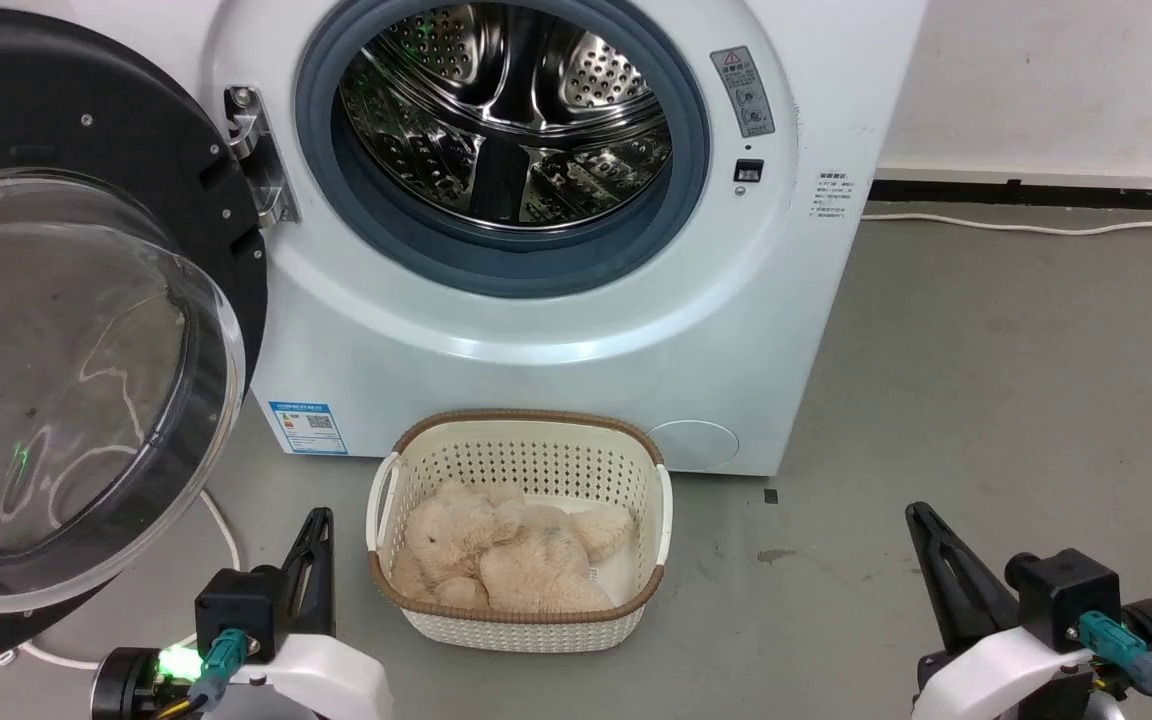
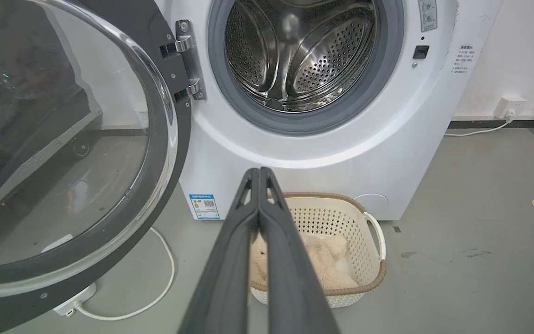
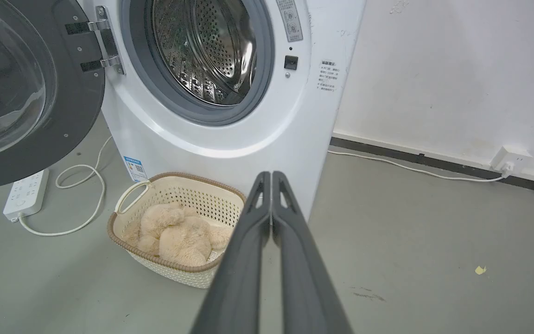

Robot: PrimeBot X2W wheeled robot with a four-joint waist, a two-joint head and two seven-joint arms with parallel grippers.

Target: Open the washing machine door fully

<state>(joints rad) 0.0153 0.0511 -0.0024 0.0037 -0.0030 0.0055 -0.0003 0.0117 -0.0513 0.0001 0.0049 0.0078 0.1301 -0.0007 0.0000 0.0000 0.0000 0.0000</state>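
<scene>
The washing machine door is seen swung wide open to the left of the washing machine, hung on a steel hinge at the left edge of the opening. Its inner face is turned outward, the clear glass bowl bulging from the black rim. The grey gasket and the perforated steel drum are laid bare.

A grey label with a red warning triangle is fixed at the upper right of the opening. A block of small print is set near the right edge of the front. A blue sticker with a QR code is placed at the lower left corner. None of the writing can be read at this size.

A cream basket holding a beige plush toy is set on the floor, close against the machine's front.

The left gripper is held with its fingers pressed together and nothing between them. The right gripper is likewise closed on nothing. A white power strip is seen on the floor below the door.
</scene>
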